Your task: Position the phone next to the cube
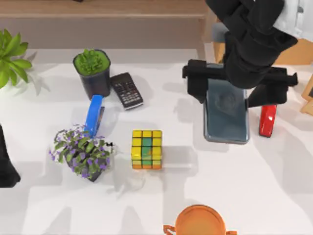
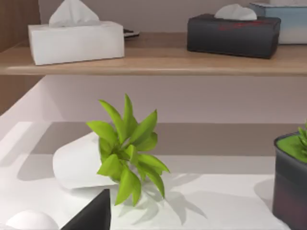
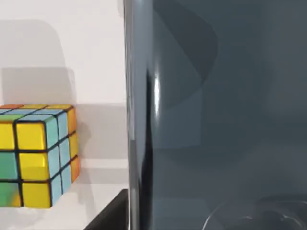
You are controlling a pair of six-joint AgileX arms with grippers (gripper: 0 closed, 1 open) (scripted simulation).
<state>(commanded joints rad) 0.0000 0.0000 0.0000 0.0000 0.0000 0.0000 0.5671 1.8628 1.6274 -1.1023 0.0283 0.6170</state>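
The phone (image 1: 226, 117), a large flat slab with a glossy dark grey-blue screen, is held up above the right of the table. My right gripper (image 1: 227, 95) straddles its far end, with a black finger against each long edge, shut on it. In the right wrist view the phone (image 3: 216, 115) looms very close, one dark fingertip (image 3: 112, 215) at its edge. The cube (image 1: 146, 149), yellow, green and orange with black lines, stands at mid-table, well to the left of the phone, and is also seen as the cube (image 3: 36, 155) beyond the phone's edge. My left arm (image 1: 7, 166) is parked at the table's left edge.
A black keypad handset (image 1: 126, 90) lies beside a dark potted plant (image 1: 92, 71). A blue object (image 1: 94, 115) and a purple-flowered plant (image 1: 82, 152) sit left of the cube. A red object (image 1: 267, 120) lies right of the phone. An orange object (image 1: 200, 221) stands at the front edge.
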